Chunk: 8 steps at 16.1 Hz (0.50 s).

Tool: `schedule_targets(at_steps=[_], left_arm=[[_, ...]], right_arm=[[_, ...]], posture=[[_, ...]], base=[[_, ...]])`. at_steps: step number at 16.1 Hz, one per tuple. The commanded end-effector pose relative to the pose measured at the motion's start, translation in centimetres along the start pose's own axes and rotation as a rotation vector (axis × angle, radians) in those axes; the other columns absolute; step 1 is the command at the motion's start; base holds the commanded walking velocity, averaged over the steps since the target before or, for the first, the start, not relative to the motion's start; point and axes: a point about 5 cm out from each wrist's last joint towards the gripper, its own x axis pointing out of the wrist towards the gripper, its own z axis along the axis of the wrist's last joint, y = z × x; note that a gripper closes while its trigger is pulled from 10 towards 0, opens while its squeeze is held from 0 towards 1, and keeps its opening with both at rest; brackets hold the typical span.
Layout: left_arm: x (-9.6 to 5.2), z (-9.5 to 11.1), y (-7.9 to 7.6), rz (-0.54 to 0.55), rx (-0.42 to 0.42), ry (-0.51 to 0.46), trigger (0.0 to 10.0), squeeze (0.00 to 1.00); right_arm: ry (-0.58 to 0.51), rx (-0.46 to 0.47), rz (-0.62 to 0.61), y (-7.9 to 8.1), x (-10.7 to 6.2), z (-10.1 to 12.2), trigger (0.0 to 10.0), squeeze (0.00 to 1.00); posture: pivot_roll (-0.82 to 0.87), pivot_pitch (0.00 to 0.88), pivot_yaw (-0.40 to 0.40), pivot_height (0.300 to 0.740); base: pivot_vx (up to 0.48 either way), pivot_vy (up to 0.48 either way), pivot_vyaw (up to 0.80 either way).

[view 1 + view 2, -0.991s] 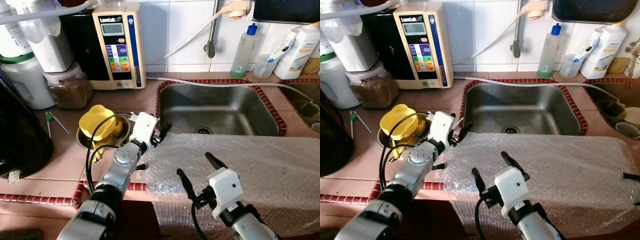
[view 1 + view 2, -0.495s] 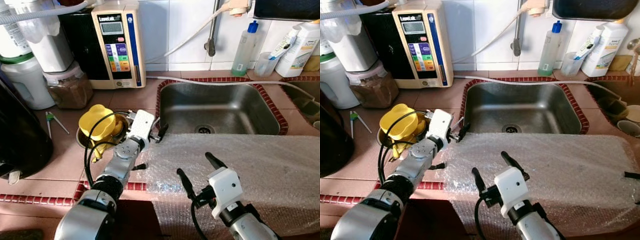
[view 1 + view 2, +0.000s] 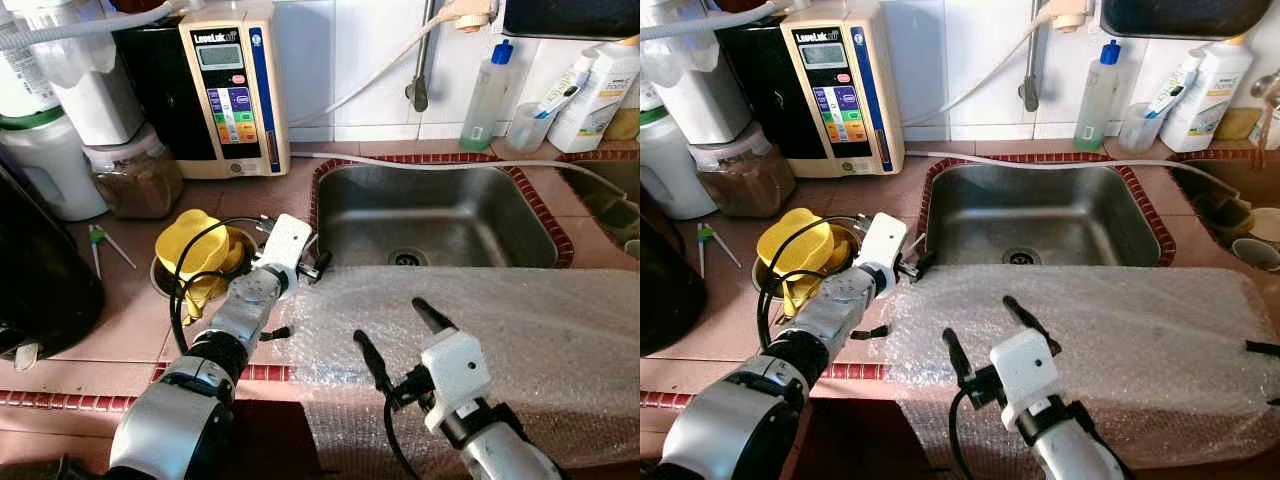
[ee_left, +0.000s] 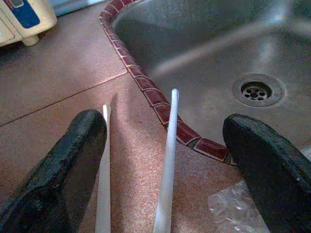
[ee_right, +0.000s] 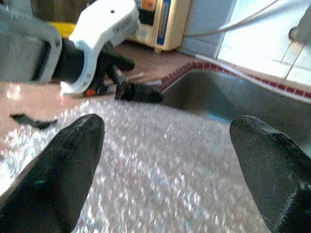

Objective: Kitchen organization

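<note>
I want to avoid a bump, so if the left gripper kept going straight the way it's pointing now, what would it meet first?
Probably the red tile rim of the sink. The left gripper is open, low over the counter, with two thin white sticks between its fingers; beyond the rim lies the basin with its drain. Depth is uncertain.

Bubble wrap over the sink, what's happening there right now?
The bubble wrap lies across the sink's front edge and the counter. The left claw, open, sits at the sheet's corner by the sink rim, two thin white sticks between its fingers. The right claw hovers open above the wrap, holding nothing.
</note>
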Motion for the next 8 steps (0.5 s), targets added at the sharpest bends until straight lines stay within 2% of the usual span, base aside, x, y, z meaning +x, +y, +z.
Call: schedule_targets(at_steps=[1, 2, 3, 4, 5, 6, 8], left_arm=[[-0.3, -1.6, 0.4, 0.000, -0.017, 0.092, 3.5, 0.00], [-0.3, -1.8, 0.4, -0.009, -0.020, 0.108, 4.4, 0.00], [-0.3, -2.0, 0.3, -0.019, -0.025, 0.126, 4.5, 0.00], [-0.4, -2.2, 0.2, -0.023, -0.049, 0.143, 3.5, 0.00], [-0.4, -2.4, 0.2, -0.026, -0.065, 0.155, 1.3, 0.00], [-0.4, -2.6, 0.1, -0.029, -0.110, 0.173, 0.0, 0.00], [-0.4, -2.8, 0.1, -0.022, -0.139, 0.190, 0.0, 0.00]], right_arm=[[-0.028, 0.003, -0.017, -0.2, 0.1, 0.8, 10.0, 0.00], [-0.032, 0.001, -0.018, -0.2, 0.1, 1.0, 10.0, 0.00], [-0.035, 0.000, -0.019, -0.3, 0.2, 1.1, 10.0, 0.00], [-0.036, 0.000, -0.020, -0.3, 0.2, 1.1, 10.0, 0.00], [-0.035, -0.001, -0.020, -0.3, 0.2, 1.1, 10.0, 0.00], [-0.034, 0.000, -0.019, -0.2, 0.2, 1.1, 10.0, 0.00], [-0.031, 0.000, -0.017, -0.2, 0.2, 1.1, 10.0, 0.00]], posture=[[-0.02, 0.040, 0.088, 0.740], [-0.02, 0.041, 0.089, 0.740], [-0.02, 0.041, 0.088, 0.740], [-0.02, 0.042, 0.087, 0.740], [-0.02, 0.043, 0.086, 0.740], [-0.02, 0.043, 0.086, 0.740], [-0.02, 0.045, 0.085, 0.740]], base=[[0.000, 0.000, 0.00], [0.000, 0.000, 0.00], [0.000, 0.000, 0.00], [0.000, 0.000, 0.00], [0.000, 0.000, 0.00], [0.000, 0.000, 0.00], [0.000, 0.000, 0.00]])
